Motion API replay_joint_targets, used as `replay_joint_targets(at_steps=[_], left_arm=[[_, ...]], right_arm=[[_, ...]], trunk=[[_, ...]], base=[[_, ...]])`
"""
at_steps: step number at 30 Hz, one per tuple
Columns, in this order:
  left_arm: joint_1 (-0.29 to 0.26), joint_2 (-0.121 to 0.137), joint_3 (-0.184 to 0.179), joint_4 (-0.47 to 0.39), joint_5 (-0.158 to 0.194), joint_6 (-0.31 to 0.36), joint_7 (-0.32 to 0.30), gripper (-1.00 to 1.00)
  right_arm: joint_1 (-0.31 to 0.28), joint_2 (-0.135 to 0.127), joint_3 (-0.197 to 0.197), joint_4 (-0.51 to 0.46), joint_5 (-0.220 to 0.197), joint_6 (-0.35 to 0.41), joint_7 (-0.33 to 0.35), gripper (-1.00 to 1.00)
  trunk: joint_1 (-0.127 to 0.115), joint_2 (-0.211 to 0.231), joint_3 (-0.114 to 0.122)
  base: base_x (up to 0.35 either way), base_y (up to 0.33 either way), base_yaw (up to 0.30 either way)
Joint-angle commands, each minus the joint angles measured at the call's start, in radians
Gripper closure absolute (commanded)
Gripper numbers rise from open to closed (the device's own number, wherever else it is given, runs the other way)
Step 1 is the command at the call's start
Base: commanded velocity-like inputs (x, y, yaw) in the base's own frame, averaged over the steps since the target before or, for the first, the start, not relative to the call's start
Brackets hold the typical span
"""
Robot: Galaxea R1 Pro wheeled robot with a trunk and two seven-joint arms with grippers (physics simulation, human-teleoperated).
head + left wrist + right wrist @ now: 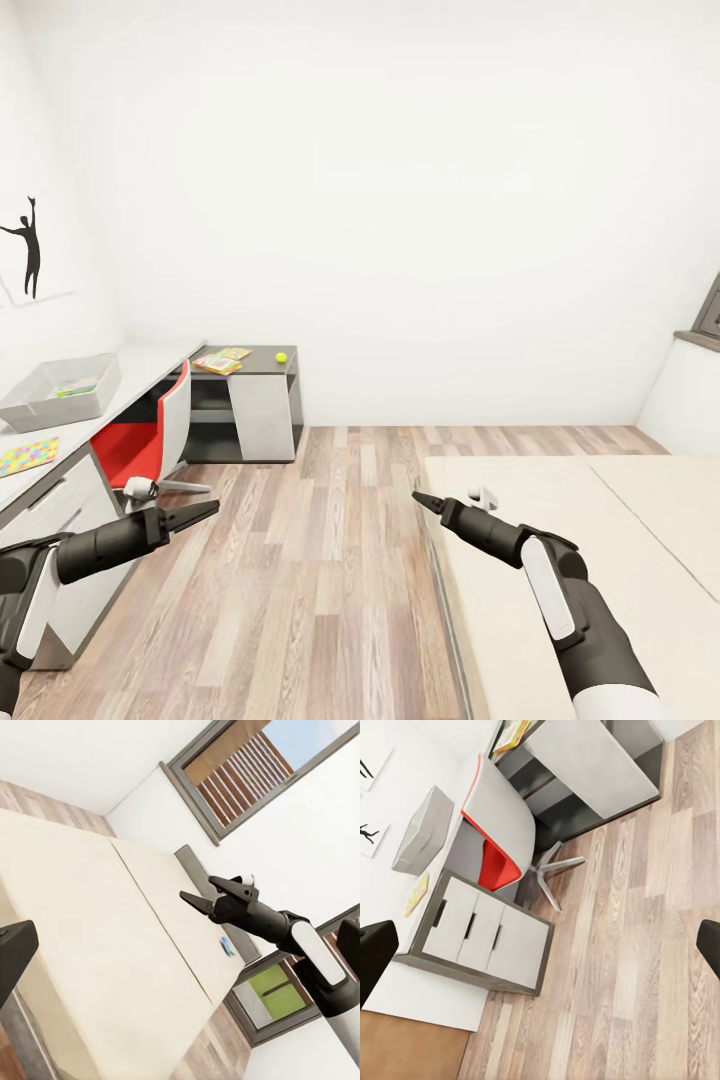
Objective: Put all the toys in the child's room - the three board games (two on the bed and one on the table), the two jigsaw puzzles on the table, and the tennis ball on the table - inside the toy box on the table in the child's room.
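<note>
The light-grey toy box (45,395) stands on the pale table (140,365) at the left, with something colourful inside. A jigsaw puzzle (28,456) lies nearer on the tabletop. On the dark cabinet section (262,372) lie two flat colourful pieces (218,364) and the tennis ball (281,357). The bed (600,540) is at the right; a small blue board game (227,945) lies on it. My left gripper (208,510) and right gripper (422,498) hang open and empty over the floor, between table and bed. The toy box (424,829) and jigsaw (416,894) also appear in the right wrist view.
A red and white swivel chair (150,440) is tucked under the table, its star base on the wood floor (320,600). White drawers (484,934) stand under the near end of the table. A black silhouette poster (30,245) hangs at the left. Windows (240,765) are behind the bed.
</note>
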Motion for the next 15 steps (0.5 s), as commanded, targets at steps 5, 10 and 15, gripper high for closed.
replay_joint_targets(at_steps=[5,10,15], left_arm=[[0.006,-0.001,-0.002,-0.002,0.002,0.01,-0.003,-1.0],[0.015,-0.002,-0.004,0.0,0.001,0.01,-0.002,-1.0],[0.025,-0.006,-0.007,0.004,0.002,0.009,-0.001,-1.0]], right_arm=[[-0.001,0.0,-0.008,0.0,-0.002,0.008,0.005,-1.0],[-0.001,-0.001,-0.011,0.002,-0.002,0.009,0.038,-1.0],[-0.001,-0.001,-0.012,0.002,-0.001,0.009,0.07,-1.0]], trunk=[[0.001,-0.002,-0.002],[0.001,-0.002,-0.002],[0.001,-0.002,-0.002]], base=[[0.0,-0.002,0.0],[0.0,0.0,0.0],[0.0,0.0,0.0]])
